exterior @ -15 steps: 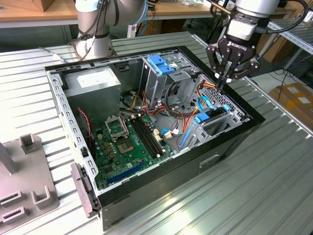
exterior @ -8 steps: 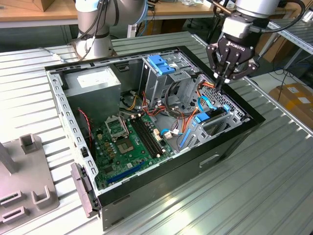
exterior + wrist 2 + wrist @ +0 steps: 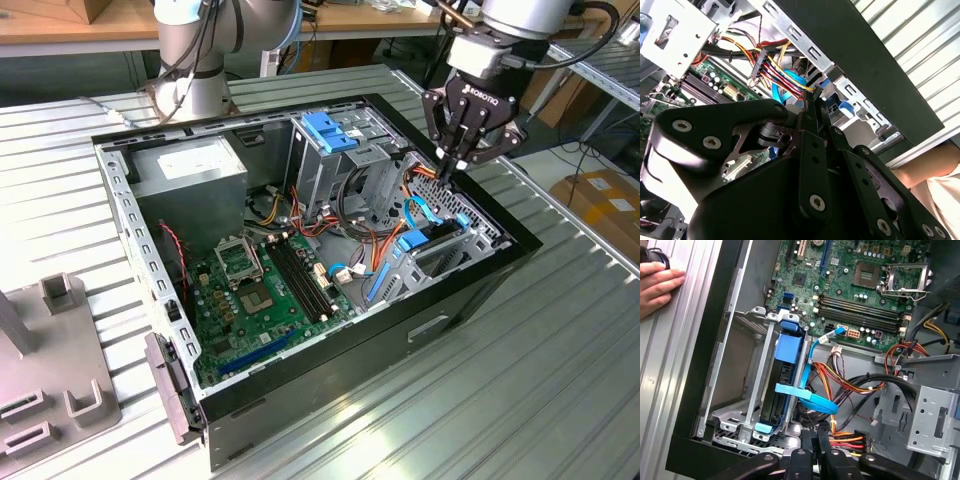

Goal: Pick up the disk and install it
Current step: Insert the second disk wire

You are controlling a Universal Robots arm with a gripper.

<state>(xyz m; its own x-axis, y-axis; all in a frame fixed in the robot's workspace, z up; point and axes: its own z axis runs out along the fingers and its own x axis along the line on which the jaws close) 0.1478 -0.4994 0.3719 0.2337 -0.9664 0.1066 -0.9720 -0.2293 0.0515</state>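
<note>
The disk (image 3: 789,347), dark and framed by a bright blue carrier, stands on edge inside the grey drive bay (image 3: 735,420) at the front corner of the open computer case. In the exterior view the disk (image 3: 412,243) sits low in that bay on the view's right. My gripper (image 3: 447,170) hangs just above the bay, fingers closed on something thin between them. In both wrist views the gripper (image 3: 812,437) (image 3: 811,100) points down beside a bundle of red, yellow and orange wires, a short way from the disk's end. A flat blue cable (image 3: 810,400) loops over the disk.
The case holds a green motherboard (image 3: 260,290), a grey power-supply box (image 3: 190,170) and a metal cage with a blue cap (image 3: 325,135). Wire bundles (image 3: 855,385) crowd the space beside the bay. A person's hand (image 3: 660,282) rests on the table by the case. A grey fixture (image 3: 50,360) stands at the exterior view's left.
</note>
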